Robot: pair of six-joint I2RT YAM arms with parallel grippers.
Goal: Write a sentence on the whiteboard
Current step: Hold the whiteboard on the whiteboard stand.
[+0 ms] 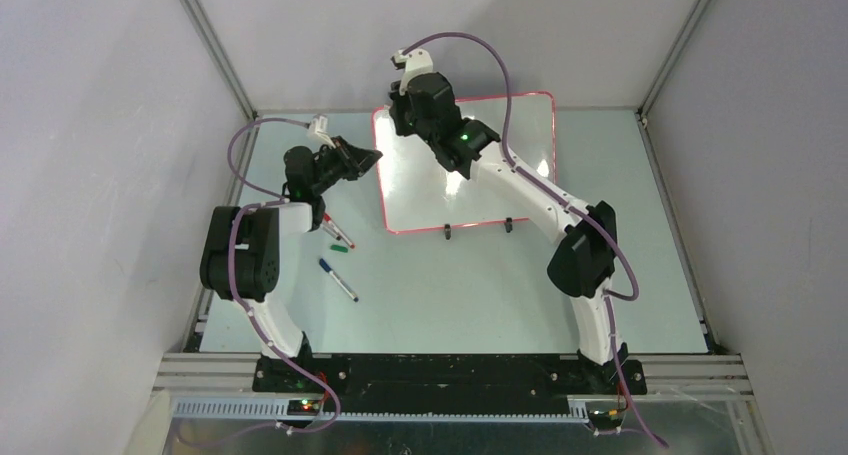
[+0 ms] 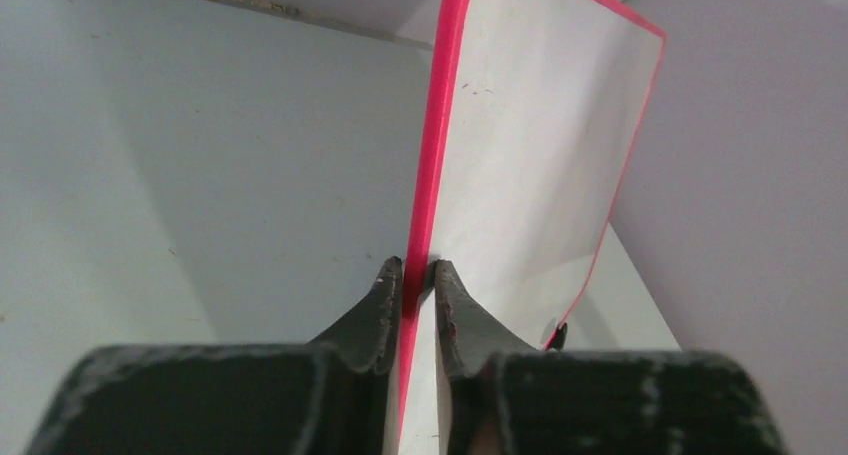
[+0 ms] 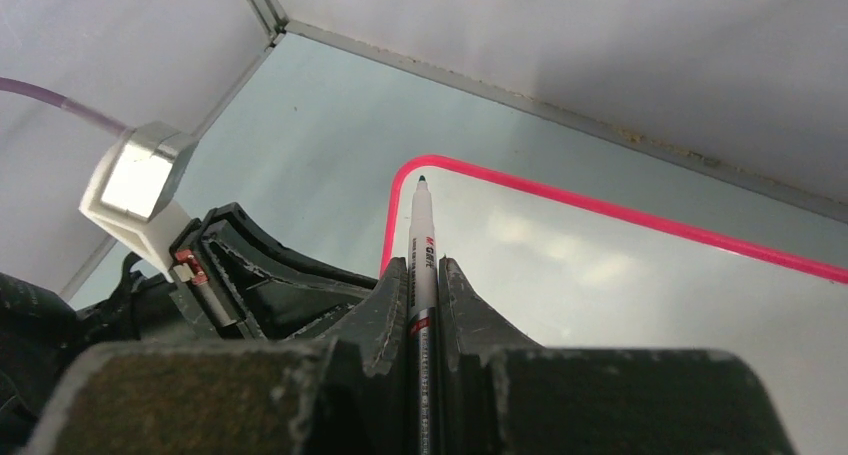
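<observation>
Left fingers fill the near edge of their own view, pinched on the pink rim of the whiteboard, one finger on each face. Right fingers are clamped on a thin marker, whose tip points to 12 o'clock over the board's rounded corner.

Seen from above, the whiteboard sits toward 12 o'clock on the table, with the left fingers at its 9 o'clock edge. A few spare markers lie at its 8 o'clock. No sentence can be made out on it.

The board looks stiff, light and glossy, so it would likely skid under pen pressure. The rim is the sensible place to hold it, and firmly. The marker is slim and smooth and could twist in a loose grip.
</observation>
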